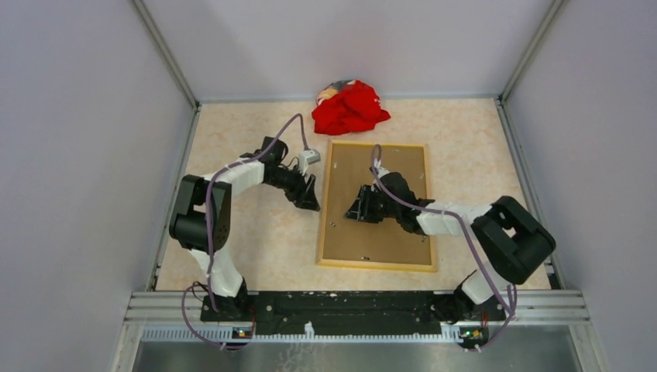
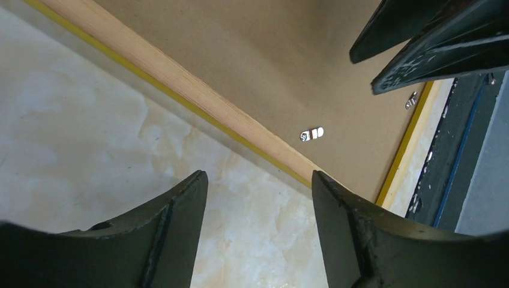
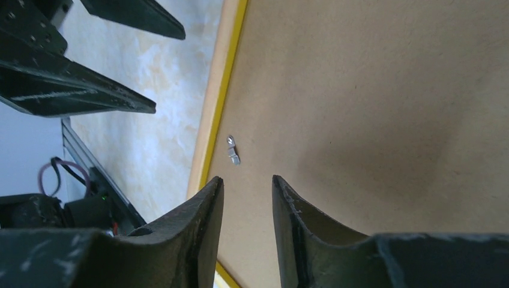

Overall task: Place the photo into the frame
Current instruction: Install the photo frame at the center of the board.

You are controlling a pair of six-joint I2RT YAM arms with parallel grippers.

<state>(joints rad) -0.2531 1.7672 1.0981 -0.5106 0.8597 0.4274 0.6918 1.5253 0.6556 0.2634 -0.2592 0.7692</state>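
Close in, I've got left fingers (image 2: 171, 237) and right fingers (image 3: 195, 237): matte black curved blades, edges lightly scuffed. Behind them, left arm (image 1: 242, 177) and right arm (image 1: 445, 221) show black with white shells, a purple cable (image 1: 288, 126) trailing back along each.

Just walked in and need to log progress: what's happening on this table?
Two robot arms work on a frame lying face down, its brown backing board in place. The left gripper hovers open over the table beside the frame's left edge; the right gripper hangs over the board, holding nothing. No photo is visible.
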